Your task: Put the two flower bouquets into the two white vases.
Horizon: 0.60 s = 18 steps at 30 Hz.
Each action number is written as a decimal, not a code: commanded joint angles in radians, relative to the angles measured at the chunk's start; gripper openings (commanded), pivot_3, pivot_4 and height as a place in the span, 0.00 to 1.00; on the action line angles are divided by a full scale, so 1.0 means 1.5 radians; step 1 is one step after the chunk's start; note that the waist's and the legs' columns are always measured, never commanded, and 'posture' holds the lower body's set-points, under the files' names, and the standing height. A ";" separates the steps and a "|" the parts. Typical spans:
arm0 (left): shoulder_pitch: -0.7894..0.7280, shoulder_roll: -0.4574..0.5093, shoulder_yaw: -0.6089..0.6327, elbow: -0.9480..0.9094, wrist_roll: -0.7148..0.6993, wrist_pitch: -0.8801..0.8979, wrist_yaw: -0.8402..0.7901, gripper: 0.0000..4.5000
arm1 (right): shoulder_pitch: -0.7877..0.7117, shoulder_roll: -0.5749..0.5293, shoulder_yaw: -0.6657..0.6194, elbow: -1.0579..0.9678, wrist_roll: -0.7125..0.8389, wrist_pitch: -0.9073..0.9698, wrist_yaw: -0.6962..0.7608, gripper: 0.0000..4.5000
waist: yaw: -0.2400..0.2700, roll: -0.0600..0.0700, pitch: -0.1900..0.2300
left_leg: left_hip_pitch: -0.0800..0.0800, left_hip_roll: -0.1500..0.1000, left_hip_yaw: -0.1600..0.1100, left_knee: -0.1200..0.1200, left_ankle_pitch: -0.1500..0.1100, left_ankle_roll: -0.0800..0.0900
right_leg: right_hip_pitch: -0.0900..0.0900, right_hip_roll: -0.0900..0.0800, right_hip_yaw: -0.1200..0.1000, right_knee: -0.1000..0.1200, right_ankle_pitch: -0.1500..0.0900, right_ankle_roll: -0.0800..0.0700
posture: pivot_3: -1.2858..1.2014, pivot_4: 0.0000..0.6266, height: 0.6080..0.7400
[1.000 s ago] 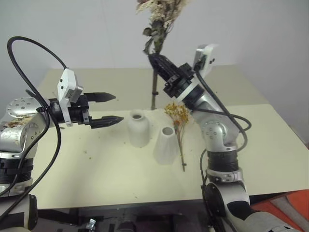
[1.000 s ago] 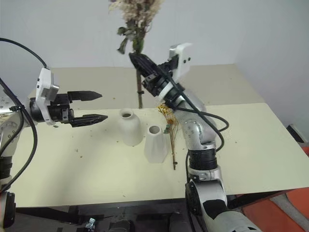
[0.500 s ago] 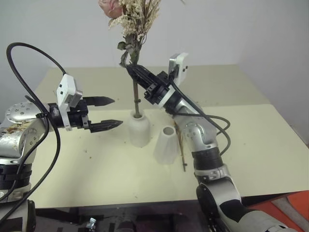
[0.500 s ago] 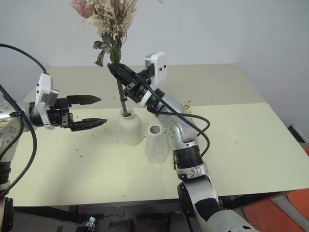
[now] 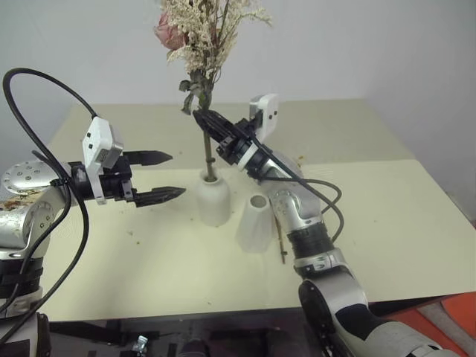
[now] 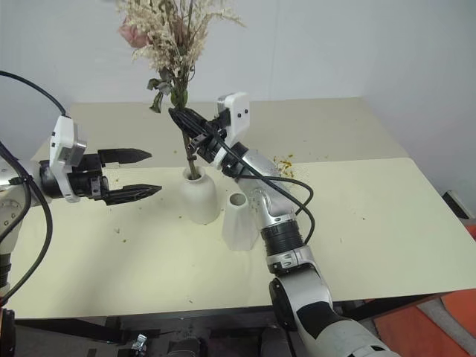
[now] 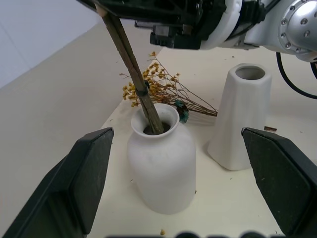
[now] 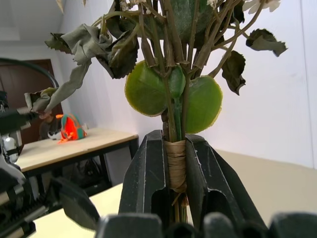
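Observation:
My right gripper [image 5: 205, 120] is shut on the tied stems of the pink-rose bouquet [image 5: 202, 33], gripping them at the raffia binding [image 8: 176, 166]. The bunch stands nearly upright, and its stem end [image 7: 148, 111] sits inside the mouth of the rounded white vase [image 5: 213, 199]. The cone-shaped white vase [image 5: 255, 222] stands just right of it with nothing in it. The yellow bouquet [image 7: 158, 91] lies flat on the table to the right of the two vases, its stem [image 5: 281, 239] showing beside the cone vase. My left gripper [image 5: 177, 174] hovers open to the left of the rounded vase, holding nothing.
Both vases stand near the middle of the cream table [image 5: 401, 245]. A second table top [image 5: 342, 126] adjoins it at the back. Small dried petals [image 6: 284, 161] are scattered about. The wall rises close behind.
My right gripper has carried the pink-rose bouquet leftwards and down. Its stem end, which hung behind the vases, is now in the rounded vase's mouth. The left gripper has stayed put.

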 commanded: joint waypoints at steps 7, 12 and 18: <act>0.001 0.008 0.023 -0.021 -0.010 -0.005 0.005 1.00 | -0.005 -0.002 0.020 -0.029 -0.011 -0.023 0.035 0.06 | 0.000 0.000 0.000 | 0.000 0.000 0.000 0.000 0.000 0.000 | 0.000 0.000 0.000 0.000 0.000 0.000 | 0.52 0.24 1.00; -0.006 0.005 0.018 -0.015 -0.007 -0.008 0.004 1.00 | 0.000 -0.014 0.032 -0.034 -0.016 -0.007 0.052 0.06 | 0.000 0.000 0.000 | 0.000 0.000 0.000 0.000 0.000 0.000 | 0.000 0.000 0.000 0.001 0.000 0.000 | 0.52 0.24 1.00; -0.011 0.001 0.012 -0.012 -0.006 -0.010 0.004 1.00 | 0.001 -0.025 0.037 -0.036 -0.017 0.005 0.061 0.06 | 0.000 0.000 0.000 | 0.000 0.000 0.000 0.000 0.000 0.000 | 0.000 0.000 0.000 0.001 0.000 0.000 | 0.52 0.24 1.00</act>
